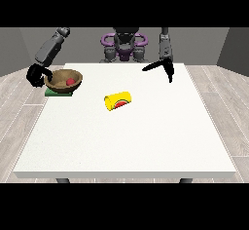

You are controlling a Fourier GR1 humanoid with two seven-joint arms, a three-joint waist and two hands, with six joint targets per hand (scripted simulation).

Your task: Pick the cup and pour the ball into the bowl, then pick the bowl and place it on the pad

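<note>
A brown wooden bowl (pixel 63 81) sits tilted on a green pad (pixel 59 92) at the table's far left. A red ball (pixel 71 82) lies inside the bowl. The hand at the view's left (pixel 36 75) is at the bowl's left rim, its fingers curled round that rim. A yellow cup (pixel 118 101) lies on its side near the middle of the table, its opening towards the view's left. The hand at the view's right (pixel 164 67) hovers over the table's far right part with straight fingers and holds nothing.
The white table (pixel 126 141) stretches wide towards the camera. The robot's torso (pixel 123 46) stands behind its far edge. Grey floor lies on both sides.
</note>
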